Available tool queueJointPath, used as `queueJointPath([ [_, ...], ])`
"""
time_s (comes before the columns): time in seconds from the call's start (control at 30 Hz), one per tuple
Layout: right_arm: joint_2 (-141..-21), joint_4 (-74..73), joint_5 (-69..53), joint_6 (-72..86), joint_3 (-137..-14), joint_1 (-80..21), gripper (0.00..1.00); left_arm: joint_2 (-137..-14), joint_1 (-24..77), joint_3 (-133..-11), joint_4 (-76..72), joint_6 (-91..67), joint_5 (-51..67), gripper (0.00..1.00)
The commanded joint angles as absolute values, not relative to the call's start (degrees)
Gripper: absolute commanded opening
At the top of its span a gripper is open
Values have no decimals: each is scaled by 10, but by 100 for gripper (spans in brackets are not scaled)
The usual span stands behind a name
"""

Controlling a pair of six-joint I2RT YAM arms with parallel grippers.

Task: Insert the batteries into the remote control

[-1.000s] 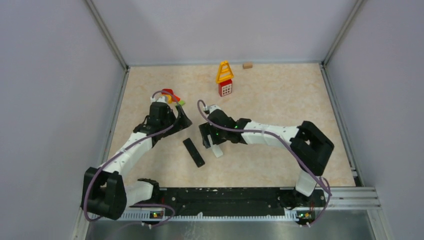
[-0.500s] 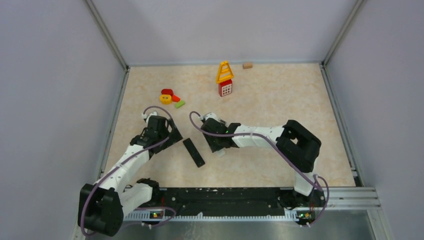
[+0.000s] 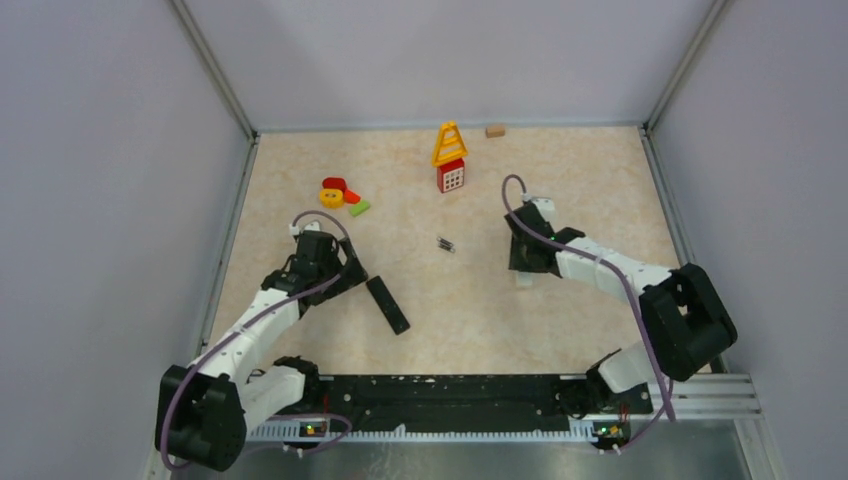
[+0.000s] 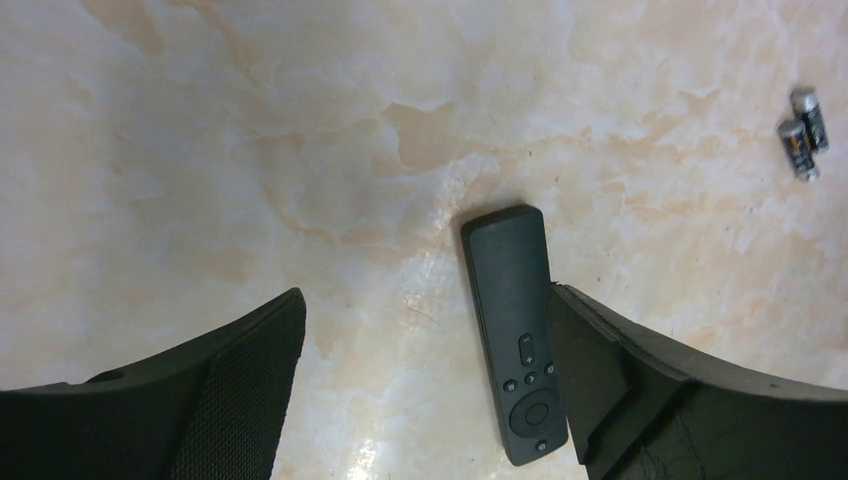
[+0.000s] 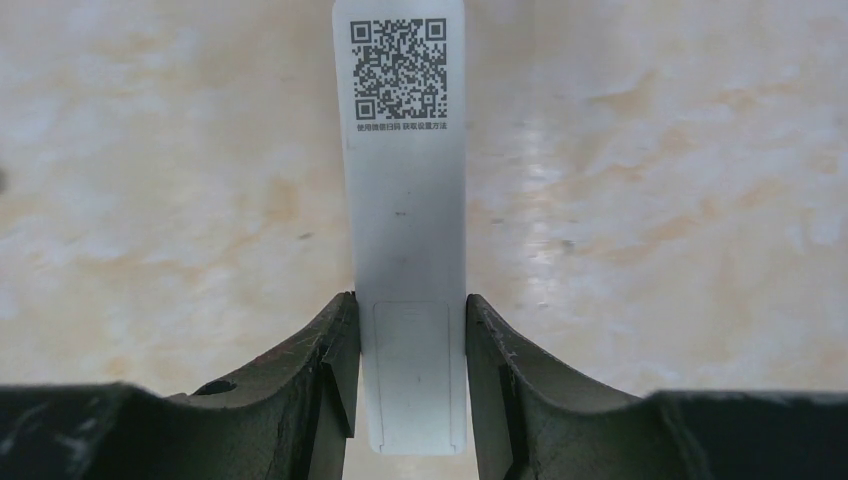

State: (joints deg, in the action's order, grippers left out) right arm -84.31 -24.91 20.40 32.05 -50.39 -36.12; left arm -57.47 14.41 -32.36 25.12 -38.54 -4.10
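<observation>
The beige marbled surface is closed in by grey walls on the left, far and right sides, with metal strips along its edges and the arm rail across the near side. The widest bare stretches lie in the far right corner and in the near middle, between the two arms. Small things keep to the far part: a yellow cone tower on a red cube, a wooden block at the back edge, and a cluster of red, yellow and green pieces toward the left.

The black remote lies flat on a diagonal, buttons up, near the middle front. The left gripper hangs low at its far end with jaws spread wide; in the left wrist view the remote sits inside the gap of the left gripper, its long edge hard along the right-hand finger, though I cannot tell if they touch.

The batteries, two of them side by side, lie past the remote's far end, between the two grippers and well apart from both; the left wrist view shows the pair at its upper right.

The right gripper is clamped on a white bar with a square printed code, its fingers pressed to both long sides
</observation>
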Motion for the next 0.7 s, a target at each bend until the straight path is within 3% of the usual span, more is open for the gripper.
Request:
queueJointPath([
  [0.0,-828,-231,189,332,-459,-277,35,-607,180,-319,245,-422,-8,90],
  [0.27,-845,-202,167,319,-438,-213,43,-652,268,-321,226,-540,-47,86],
  [0.5,-843,-218,169,333,-442,-212,74,-751,346,-386,272,-599,-138,84],
  [0.67,-816,-237,160,328,-462,-212,79,-803,367,-415,276,-602,-152,77],
])
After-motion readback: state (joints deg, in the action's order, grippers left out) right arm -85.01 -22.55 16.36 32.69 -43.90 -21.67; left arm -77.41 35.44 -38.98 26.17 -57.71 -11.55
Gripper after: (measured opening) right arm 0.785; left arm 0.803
